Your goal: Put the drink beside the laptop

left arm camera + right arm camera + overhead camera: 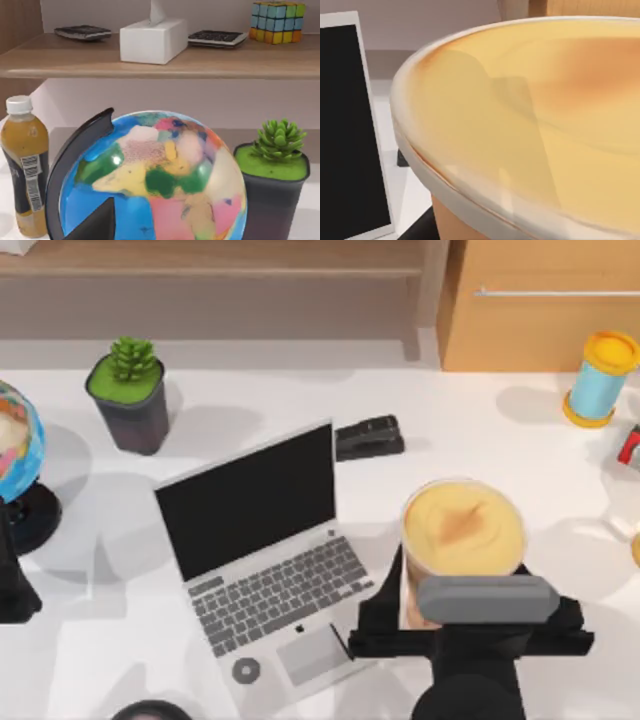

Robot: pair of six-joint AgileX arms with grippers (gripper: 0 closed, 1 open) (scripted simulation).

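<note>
A potted plant (pixel 130 390) stands at the far left of the white desk (pixel 480 440), with a globe (pixel 15 455) at the left edge. A black stapler (pixel 368 437) lies mid-desk toward the far side. A blue spool (pixel 600 378) stands far right. Beside the globe is a bottle (pixel 25 165). On the shelf (pixel 150 62) behind sit a tissue box (pixel 152 39) and a colour cube (pixel 277 21).

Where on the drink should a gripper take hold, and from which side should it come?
Grip the drink on its tapered side wall just below the pale rim, coming from the table's front edge, as the right gripper does; the laptop blocks the left side.
</note>
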